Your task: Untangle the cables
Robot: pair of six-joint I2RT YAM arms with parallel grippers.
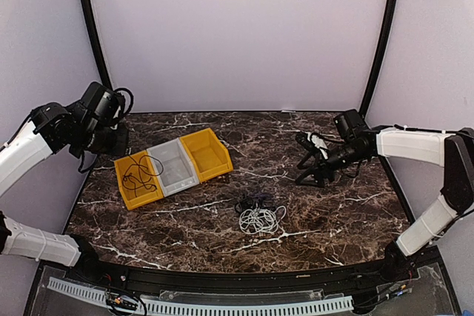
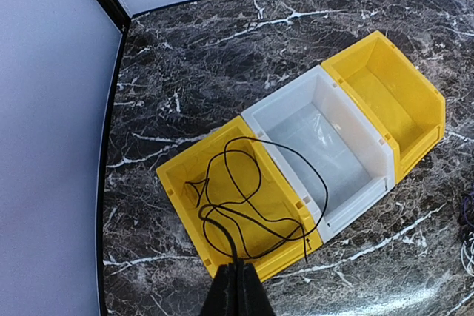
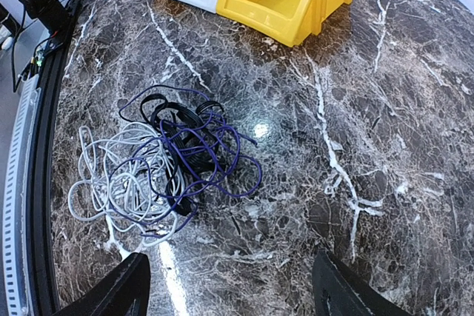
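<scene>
A tangle of cables (image 1: 258, 212) lies on the marble table: white loops, a purple cord and black cord wound together, shown close in the right wrist view (image 3: 163, 168). One loose black cable (image 2: 244, 197) lies looped in the left yellow bin (image 2: 178, 183), with one loop hanging over the rim into the white bin. My left gripper (image 2: 237, 290) is shut on this black cable's end, high above the left yellow bin. My right gripper (image 3: 233, 294) is open and empty, above the table to the right of the tangle.
Three bins stand in a row at the left middle: a yellow bin (image 1: 127, 190), a white bin (image 1: 178, 181) and another yellow bin (image 1: 221, 164). The white and right yellow bins (image 2: 422, 109) hold nothing. Grey walls and black posts enclose the table.
</scene>
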